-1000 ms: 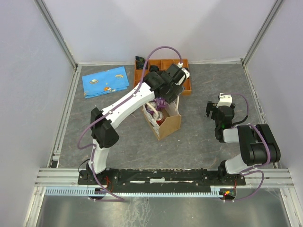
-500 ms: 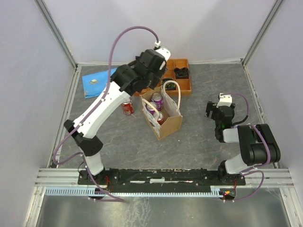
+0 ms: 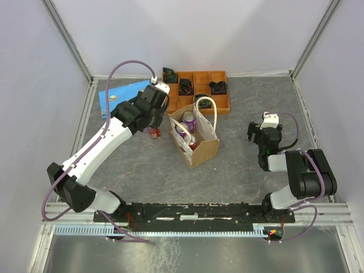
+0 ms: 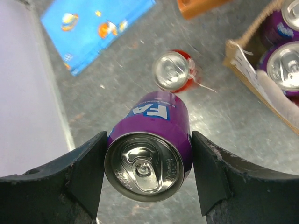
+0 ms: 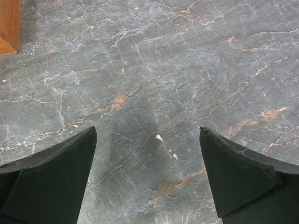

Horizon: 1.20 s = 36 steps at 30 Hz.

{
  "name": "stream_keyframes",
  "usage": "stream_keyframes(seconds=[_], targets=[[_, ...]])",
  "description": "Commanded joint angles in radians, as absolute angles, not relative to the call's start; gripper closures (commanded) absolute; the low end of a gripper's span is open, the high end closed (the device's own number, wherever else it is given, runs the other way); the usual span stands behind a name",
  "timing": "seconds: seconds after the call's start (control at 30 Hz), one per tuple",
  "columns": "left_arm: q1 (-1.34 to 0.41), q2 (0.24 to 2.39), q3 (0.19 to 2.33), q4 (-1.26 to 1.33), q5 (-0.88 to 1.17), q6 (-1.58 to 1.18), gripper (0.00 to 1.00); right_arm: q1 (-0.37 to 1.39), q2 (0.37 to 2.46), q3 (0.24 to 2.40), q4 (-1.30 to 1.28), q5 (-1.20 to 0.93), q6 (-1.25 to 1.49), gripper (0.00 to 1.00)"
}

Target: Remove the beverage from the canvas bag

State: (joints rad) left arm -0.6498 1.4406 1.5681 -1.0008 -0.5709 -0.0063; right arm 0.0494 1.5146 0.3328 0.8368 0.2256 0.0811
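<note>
Starting biggest: table (image 3: 244, 170), then canvas bag (image 3: 200, 149) upright near its middle, soft-sided, apt to sag or tip if snagged, with other cans (image 3: 189, 122) inside. Clamped across its sides by the left claw (image 4: 148, 135), outside the bag to its left: a purple can (image 4: 152, 114), near a red can (image 4: 174, 70). Spread apart, idle: right claw (image 5: 148, 172). Judging the purple can light, rigid yet dentable, slick; grip near the lid end.

Red can (image 4: 174, 71) obstructs space beside canvas bag (image 4: 245, 65).
</note>
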Motion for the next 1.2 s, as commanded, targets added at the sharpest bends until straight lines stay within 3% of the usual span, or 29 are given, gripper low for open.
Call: stream_keyframes(seconds=[0.0, 0.27, 0.6, 1.0, 1.17], targets=[[-0.659, 1.337, 1.440, -0.772, -0.472, -0.103, 0.97, 0.046, 1.506, 0.359, 0.870, 0.224, 0.076, 0.01], [-0.673, 1.222, 1.148, -0.568, -0.424, -0.203, 0.97, 0.046, 1.506, 0.359, 0.870, 0.224, 0.075, 0.01], [-0.674, 1.259, 0.997, -0.456, -0.439, -0.256, 0.97, 0.045, 1.506, 0.359, 0.871, 0.224, 0.077, 0.01], [-0.673, 1.400, 1.025, -0.499, -0.450, -0.278, 0.96, 0.046, 1.506, 0.359, 0.870, 0.224, 0.076, 0.01], [-0.673, 1.433, 1.034, -0.520, -0.452, -0.283, 0.85, 0.045, 1.506, 0.359, 0.870, 0.224, 0.076, 0.01]])
